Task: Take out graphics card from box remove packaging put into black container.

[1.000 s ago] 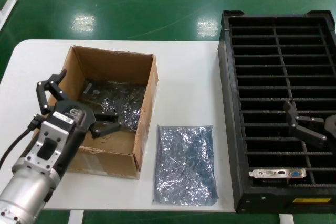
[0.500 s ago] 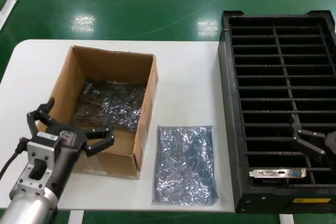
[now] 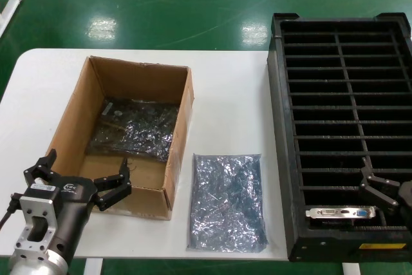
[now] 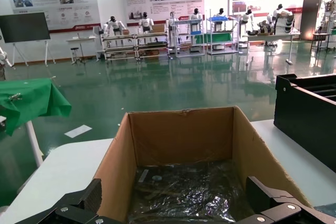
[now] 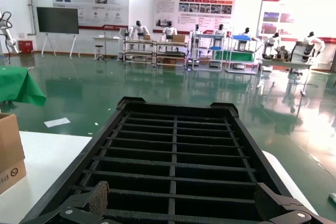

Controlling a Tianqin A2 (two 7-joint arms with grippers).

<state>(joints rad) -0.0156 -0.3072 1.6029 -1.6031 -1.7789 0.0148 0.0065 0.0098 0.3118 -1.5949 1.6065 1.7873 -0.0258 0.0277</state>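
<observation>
Currently, graphics card (image 3: 340, 212): silver bracket, blue port, slotted upright in black container (image 3: 281, 159); my right claw (image 3: 386, 189) and left claw (image 3: 77, 176) open.

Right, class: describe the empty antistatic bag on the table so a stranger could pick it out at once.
Start at the white table, between the brown cardboard box and the black slotted container. The bag lies flat on the bare tabletop near the front edge, close by the box's near corner. Unlike the other shiny wrapped packet, which sits inside the box, this one lies out in the open.
</observation>
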